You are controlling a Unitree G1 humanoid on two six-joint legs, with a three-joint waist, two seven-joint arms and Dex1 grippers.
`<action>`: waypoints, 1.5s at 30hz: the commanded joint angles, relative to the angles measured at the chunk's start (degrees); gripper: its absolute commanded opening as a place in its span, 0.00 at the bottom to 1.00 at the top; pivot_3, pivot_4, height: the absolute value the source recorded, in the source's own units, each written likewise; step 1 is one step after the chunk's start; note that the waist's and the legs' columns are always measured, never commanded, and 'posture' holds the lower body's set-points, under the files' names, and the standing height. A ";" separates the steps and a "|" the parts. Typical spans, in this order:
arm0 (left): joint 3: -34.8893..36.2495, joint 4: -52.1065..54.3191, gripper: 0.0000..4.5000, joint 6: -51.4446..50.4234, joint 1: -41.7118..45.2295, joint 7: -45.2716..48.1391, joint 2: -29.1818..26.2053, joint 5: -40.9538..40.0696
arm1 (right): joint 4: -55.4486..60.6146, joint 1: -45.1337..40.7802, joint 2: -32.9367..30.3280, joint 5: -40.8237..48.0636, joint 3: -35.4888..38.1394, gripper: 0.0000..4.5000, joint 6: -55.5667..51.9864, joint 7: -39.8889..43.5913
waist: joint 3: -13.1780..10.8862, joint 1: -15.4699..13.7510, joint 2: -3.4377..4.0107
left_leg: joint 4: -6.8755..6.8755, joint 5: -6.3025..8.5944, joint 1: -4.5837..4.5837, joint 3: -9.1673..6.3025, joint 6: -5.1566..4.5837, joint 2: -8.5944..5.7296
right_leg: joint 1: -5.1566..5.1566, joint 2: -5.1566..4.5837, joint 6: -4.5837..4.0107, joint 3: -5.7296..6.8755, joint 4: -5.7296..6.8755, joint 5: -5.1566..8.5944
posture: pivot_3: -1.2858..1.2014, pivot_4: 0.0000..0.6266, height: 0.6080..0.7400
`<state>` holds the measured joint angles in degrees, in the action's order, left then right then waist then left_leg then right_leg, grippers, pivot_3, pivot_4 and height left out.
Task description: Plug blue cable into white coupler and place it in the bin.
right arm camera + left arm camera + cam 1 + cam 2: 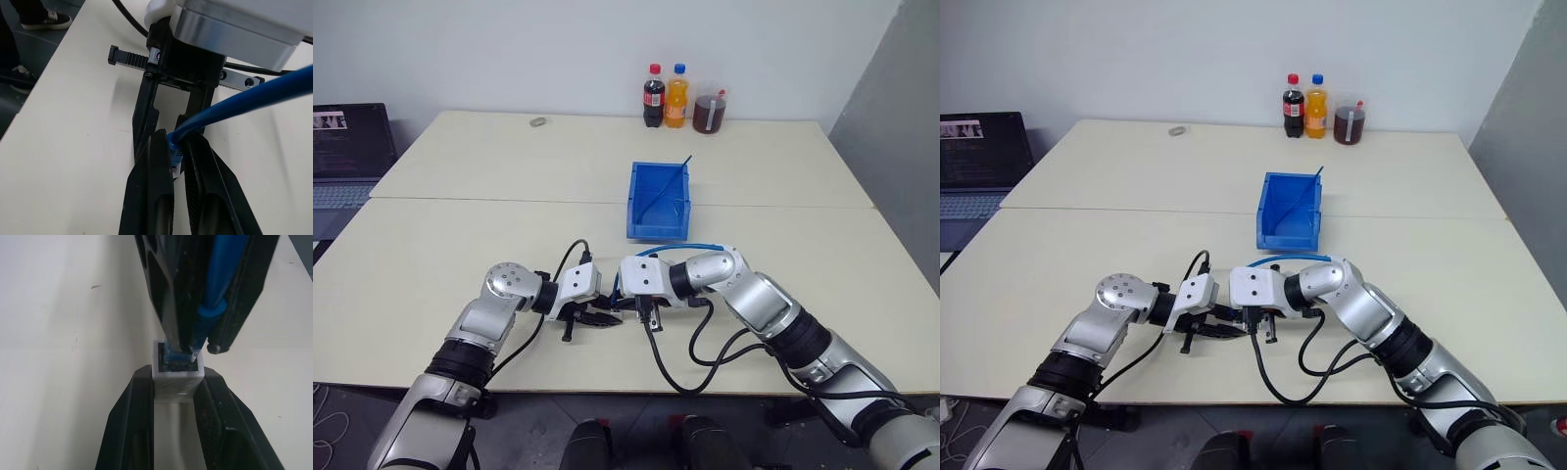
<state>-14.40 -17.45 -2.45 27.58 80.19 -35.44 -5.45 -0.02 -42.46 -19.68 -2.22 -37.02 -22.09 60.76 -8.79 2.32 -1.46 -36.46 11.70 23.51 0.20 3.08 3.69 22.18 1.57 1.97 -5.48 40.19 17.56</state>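
In the left wrist view my left gripper (177, 374) is shut on the white coupler (177, 382), a small boxy block with its dark opening facing away from the wrist. My right gripper (176, 139) is shut on the plug end of the blue cable (244, 100). The plug (179, 356) sits in the coupler's opening; how deep it sits I cannot tell. In the left eye view both grippers meet tip to tip just above the table near its front edge, left (592, 318) and right (626, 305). The cable (690, 247) loops behind the right wrist. The blue bin (658, 201) stands beyond them.
A thin dark-blue rod (668, 186) leans in the bin. Two bottles (654, 96) and a jar (710, 108) stand at the table's far edge, with a small grey object (539, 122) to their left. A laptop (347, 147) is at the far left. Black wires (690, 367) hang over the front edge.
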 commanded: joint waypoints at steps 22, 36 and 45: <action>2.91 6.96 0.58 -0.50 -7.24 -2.11 -2.49 -3.41 | 7.66 11.27 -2.10 -0.40 7.01 0.01 0.02 -4.49 | 0.51 0.89 0.00 | 0.64 0.05 -0.57 0.03 0.03 0.02 | -0.40 0.00 -0.23 -0.03 -0.21 0.25 | 0.52 0.24 1.00; 17.58 23.26 1.00 -18.44 -4.41 -23.29 -1.12 -11.99 | 14.43 4.24 -0.67 14.43 32.38 0.01 -17.88 -13.53 | -0.73 0.75 -0.21 | 0.49 0.05 0.38 -0.16 0.06 -0.02 | 0.27 -0.11 -0.12 0.21 -0.25 0.18 | 0.52 0.24 1.00; 13.90 23.48 1.00 -25.87 6.03 -35.14 3.55 -8.23 | -23.68 -19.08 5.56 13.03 35.88 0.01 -8.63 -20.76 | -1.06 1.15 -0.29 | 0.53 0.05 0.37 -0.08 0.06 -0.02 | 0.36 -0.06 -0.16 0.10 -0.24 0.13 | 0.52 0.24 1.00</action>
<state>0.07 6.05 -28.37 31.38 46.69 -32.27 -14.48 -15.28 -56.69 -14.93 11.89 -2.30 -35.59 41.98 -9.85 3.48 -1.75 -35.93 11.75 23.92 0.16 3.14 3.67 22.59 1.51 1.76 -5.39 39.95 17.67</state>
